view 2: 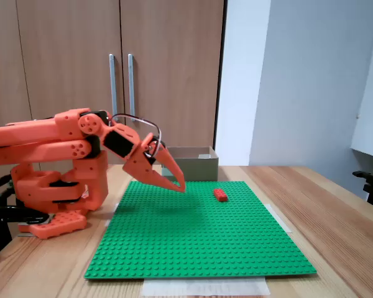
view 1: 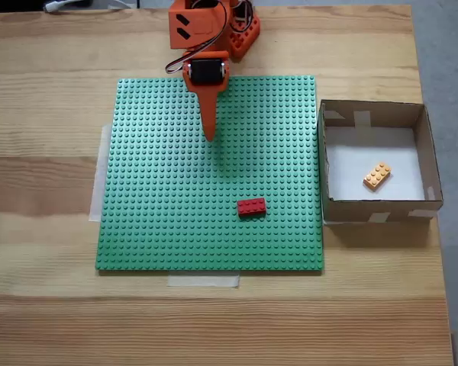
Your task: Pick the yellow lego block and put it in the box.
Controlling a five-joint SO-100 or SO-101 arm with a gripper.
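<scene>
Pale wooden planks make up the table (view 1: 46,91), and behind it in a fixed view stand wooden cupboard doors (view 2: 112,74) and a white wall. Strips of pale tape (view 1: 203,280) peek out from under the edges of the large green studded lego baseplate (view 1: 175,229), most likely to keep it from sliding when the arm presses on it.

Starting at the left of the overhead-looking fixed view, the baseplate's left half carries nothing. At its top edge sits the orange plastic robot arm (view 2: 56,149), folded back over its own base, so that its gripper (view 1: 210,136) hangs above the plate near the top middle, pointing down and forward. Its two fingers lie together in a single point and hold nothing; that folded, tucked posture looks like a rest pose rather than a reach.

Further right and lower, a small red rectangular lego brick (view 1: 251,207) stands on the studs, well apart from the gripper, apparently a distractor left untouched.

Just beside the plate's right edge stands the square shallow brown cardboard box (view 1: 324,164), its walls patched with pale tape. On its white floor lies the small yellow-orange lego block (view 1: 377,176), flat, studs up, turned at a slant, as a dropped piece would settle. By that placement, the task appears done.
</scene>
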